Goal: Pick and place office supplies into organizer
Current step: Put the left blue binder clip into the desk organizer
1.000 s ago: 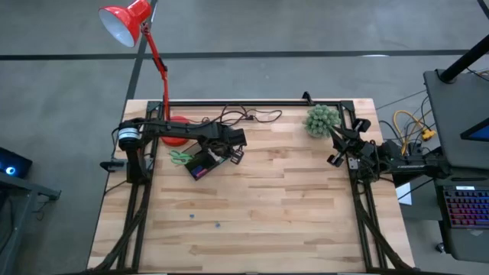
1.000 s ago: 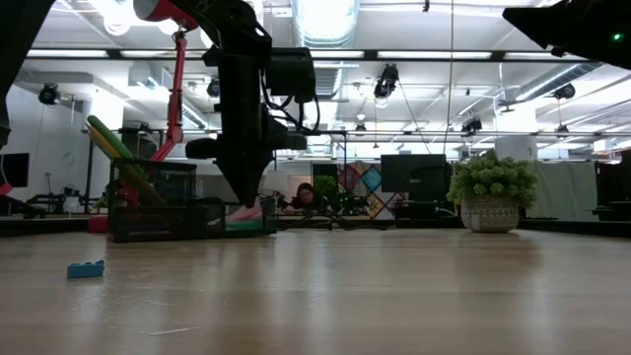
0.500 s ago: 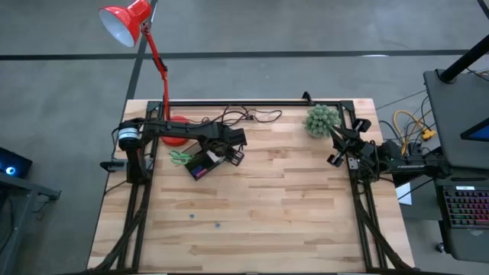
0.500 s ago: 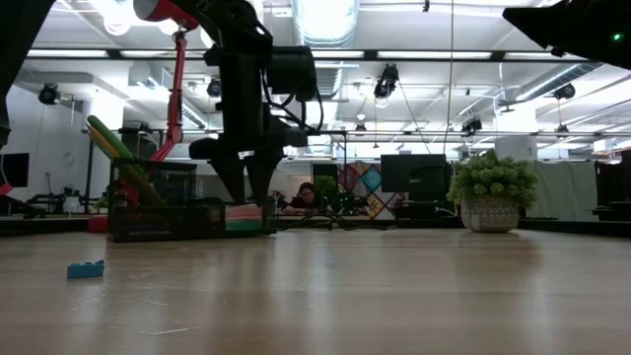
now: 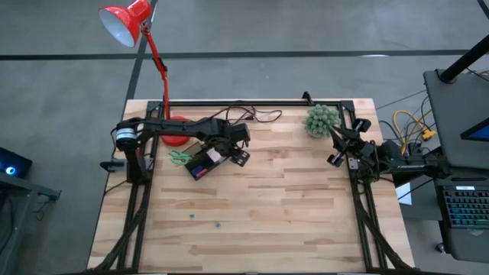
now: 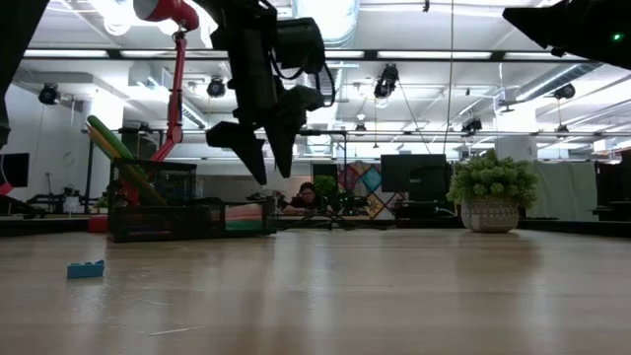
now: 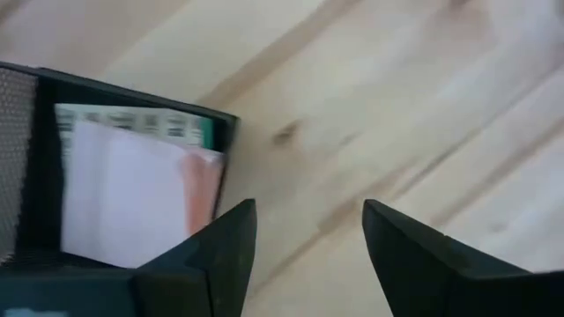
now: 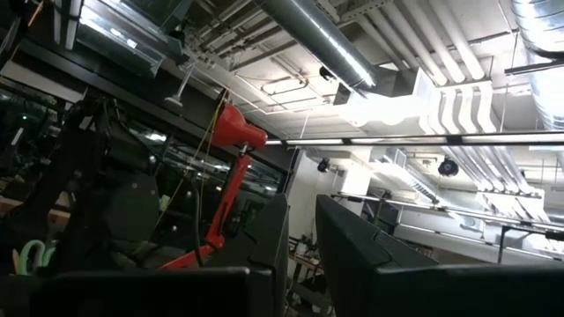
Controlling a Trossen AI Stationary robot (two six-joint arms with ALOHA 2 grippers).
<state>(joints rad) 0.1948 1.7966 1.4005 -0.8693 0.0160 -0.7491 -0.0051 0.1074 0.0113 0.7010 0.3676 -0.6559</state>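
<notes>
The left pincer hangs above the table, just over the right end of the organizer. Its two fingers stand wide apart and hold nothing; the low view shows clear air between the fingertips and the tray.

The organizer is a black mesh tray at the back left of the table, set at an angle to the table edges. In the left wrist view, its end compartment holds a white sheet lying over a pink pad, with a green-dotted block against the compartment wall. In the low view, long green and wooden sticks lean out of the tall section at the tray's left end.

The green-handled scissors stand in the tall section at the left end of the organizer. A small blue piece lies on the front part of the table, well apart from the tray.

The right pincer waits at the right edge of the table, near the plant ball. Its fingers stand with a narrow gap between them and hold nothing.
</notes>
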